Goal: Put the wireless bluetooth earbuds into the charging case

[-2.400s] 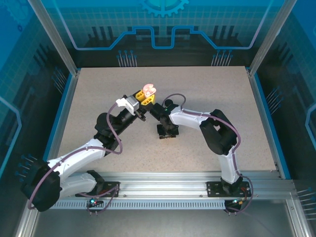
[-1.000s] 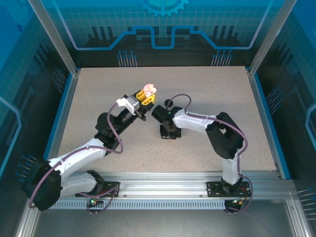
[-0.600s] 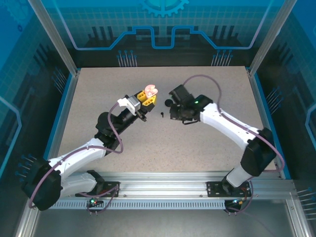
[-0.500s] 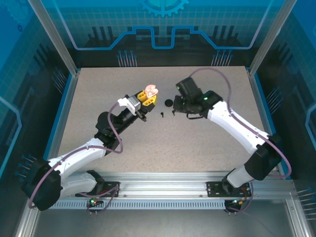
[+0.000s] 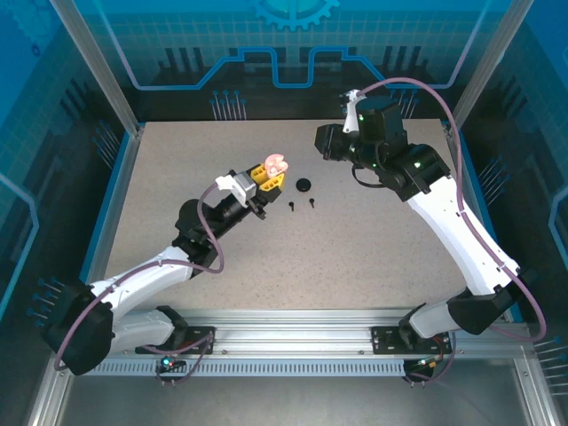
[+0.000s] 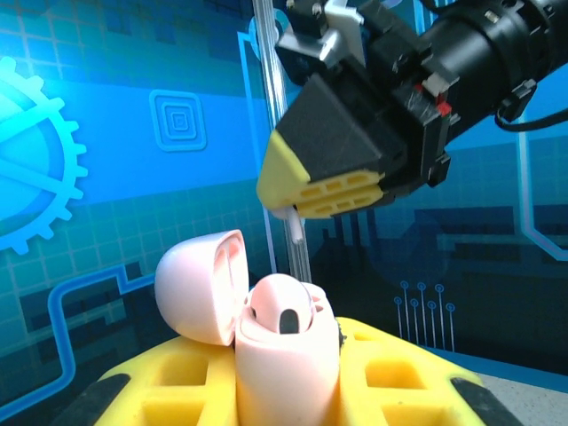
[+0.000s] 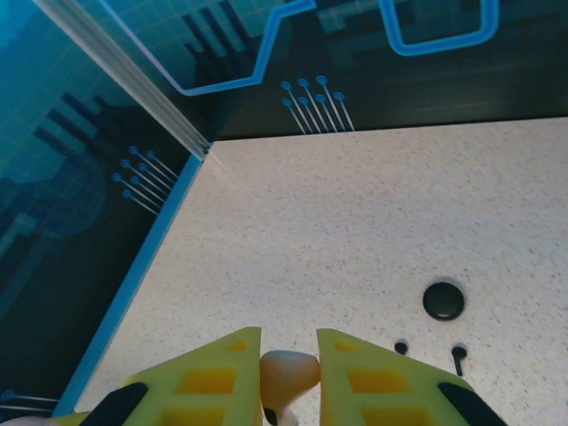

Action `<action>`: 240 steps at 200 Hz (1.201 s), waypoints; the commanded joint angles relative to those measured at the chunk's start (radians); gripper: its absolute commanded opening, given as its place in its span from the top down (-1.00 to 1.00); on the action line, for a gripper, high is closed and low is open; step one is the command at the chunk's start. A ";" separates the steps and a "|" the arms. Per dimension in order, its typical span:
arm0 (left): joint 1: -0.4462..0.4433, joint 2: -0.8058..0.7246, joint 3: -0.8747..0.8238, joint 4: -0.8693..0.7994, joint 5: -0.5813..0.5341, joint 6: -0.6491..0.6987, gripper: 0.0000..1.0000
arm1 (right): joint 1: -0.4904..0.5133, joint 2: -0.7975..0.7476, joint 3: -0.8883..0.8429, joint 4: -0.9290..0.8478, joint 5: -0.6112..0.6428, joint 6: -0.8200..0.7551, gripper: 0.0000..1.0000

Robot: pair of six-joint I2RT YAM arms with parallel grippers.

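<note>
a pale earbud (image 7: 288,371) was pinched between the yellow fingers of the right pincer (image 7: 289,343). in the left wrist view its thin stem (image 6: 294,232) hung down from those fingers, above the case and not touching it. the pink charging case (image 6: 284,355) sat upright with its lid (image 6: 200,284) swung open to the left, and a pale rounded shape with a dark slot sat in its mouth; i could not tell for sure what it was. the left pincer (image 5: 268,176) was pressed together on the case's lower body and held it off the worktop (image 5: 373,257), left of centre. the right pincer stood higher, further away and to the right of the case, well apart from it in the top view. on the worktop just right of the held case lay a black round case (image 5: 304,185). two black earbuds (image 5: 292,207) lay a little nearer than it, close to each other but not touching. the second one (image 5: 312,201) was just right of the first.
</note>
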 commanded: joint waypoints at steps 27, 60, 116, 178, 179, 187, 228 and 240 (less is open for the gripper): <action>-0.007 0.039 0.042 0.028 0.007 -0.020 1.00 | 0.023 -0.043 -0.032 0.102 -0.096 -0.094 0.63; -0.007 0.061 0.049 0.033 0.009 -0.022 1.00 | 0.064 -0.072 -0.082 0.148 -0.100 -0.111 0.62; -0.007 0.077 0.069 0.033 0.013 -0.026 1.00 | 0.125 -0.085 -0.123 0.179 -0.105 -0.121 0.61; -0.007 0.074 0.074 0.031 0.019 -0.030 1.00 | 0.151 -0.074 -0.152 0.204 -0.110 -0.112 0.61; -0.008 0.074 0.073 0.031 0.019 -0.029 1.00 | 0.151 -0.074 -0.152 0.204 -0.110 -0.112 0.61; -0.007 0.074 0.072 0.030 0.019 -0.031 1.00 | 0.154 -0.071 -0.150 0.205 -0.111 -0.112 0.61; -0.008 0.074 0.068 0.031 0.023 -0.035 1.00 | 0.159 -0.060 -0.138 0.208 -0.106 -0.116 0.62; -0.008 0.074 0.068 0.032 0.021 -0.035 1.00 | 0.160 -0.058 -0.139 0.211 -0.106 -0.116 0.62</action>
